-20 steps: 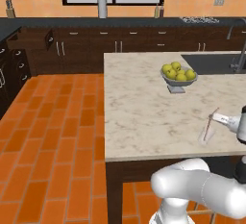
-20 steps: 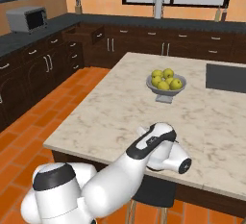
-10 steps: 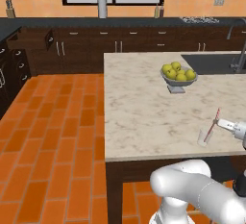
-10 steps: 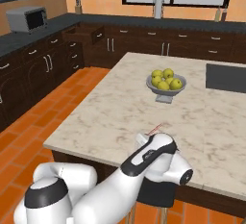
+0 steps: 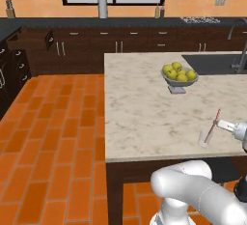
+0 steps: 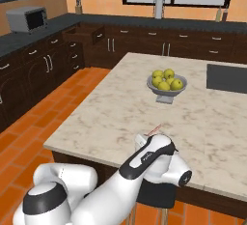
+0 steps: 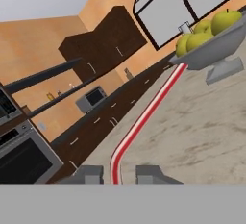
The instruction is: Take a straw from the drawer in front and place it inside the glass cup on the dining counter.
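Left base view, reading left to right: an orange tiled floor (image 5: 53,137) lies open between the dark cabinet run along the back wall and the bench (image 5: 144,122), a pale marbled island top on a dark base. One drawer (image 5: 34,39) in the back run stands pulled out at far left. Most of the bench surface is bare. A grey fruit bowl (image 5: 179,78) with yellow-green fruit sits toward the far side, near the sink (image 5: 214,63). The glass cup (image 5: 204,138) stands close to the near edge of the bench, toward its right end. The straw (image 5: 212,126) rests with its lower end in the cup and leans up to the right, its upper middle meeting the gripper (image 5: 225,124) at the frame's right margin.

Right base view: the drawer (image 6: 86,35) shows open at upper left, with clear floor before it. The fruit bowl (image 6: 166,88) sits mid-bench, well apart from the near edge. A short red tip of the straw (image 6: 154,131) shows just above the arm's wrist, close to the bench's near edge; the cup is hidden behind the arm.

Hand view: the straw (image 7: 144,117) runs from between the two fingertips (image 7: 88,174) up toward the fruit bowl (image 7: 216,45). The fingers stand slightly apart on either side of it, with narrow gaps showing; whether they press on it cannot be told.
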### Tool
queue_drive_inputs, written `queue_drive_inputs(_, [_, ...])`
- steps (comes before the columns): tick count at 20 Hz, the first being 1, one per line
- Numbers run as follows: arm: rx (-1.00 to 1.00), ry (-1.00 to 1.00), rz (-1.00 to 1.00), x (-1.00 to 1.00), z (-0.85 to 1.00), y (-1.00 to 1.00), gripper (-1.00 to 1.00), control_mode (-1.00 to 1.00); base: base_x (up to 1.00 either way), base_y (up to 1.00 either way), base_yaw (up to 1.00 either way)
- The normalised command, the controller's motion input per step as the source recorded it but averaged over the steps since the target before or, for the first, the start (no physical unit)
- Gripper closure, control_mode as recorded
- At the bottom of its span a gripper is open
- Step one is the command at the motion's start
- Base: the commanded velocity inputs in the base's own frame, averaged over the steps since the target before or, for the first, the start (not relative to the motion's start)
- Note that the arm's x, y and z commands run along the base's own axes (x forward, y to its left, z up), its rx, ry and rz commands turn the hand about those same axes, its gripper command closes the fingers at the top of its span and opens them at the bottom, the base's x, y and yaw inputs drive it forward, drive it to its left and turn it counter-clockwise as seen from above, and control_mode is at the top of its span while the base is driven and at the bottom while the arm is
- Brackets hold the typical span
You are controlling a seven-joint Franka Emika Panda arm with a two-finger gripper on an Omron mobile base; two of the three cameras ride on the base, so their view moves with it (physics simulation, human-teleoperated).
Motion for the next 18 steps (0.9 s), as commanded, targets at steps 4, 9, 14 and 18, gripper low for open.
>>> queue_drive_inputs(4, [0.0, 0.0, -0.02, -0.07, 0.03, 0.0, -1.0, -1.0, 0.0, 0.0, 0.0])
queue_drive_inputs(9, [0.0, 0.0, -0.06, -0.01, 0.11, 0.21, -1.0, -1.0, 0.0, 0.0, 0.0])
queue_drive_inputs(14, [-0.02, 0.02, -0.07, -0.18, 0.26, 0.14, -1.0, -1.0, 0.0, 0.0, 0.0])
queue_drive_inputs(18, [-0.05, 0.18, -0.18, -0.37, 0.31, -0.04, -1.0, -1.0, 0.0, 0.0, 0.0])
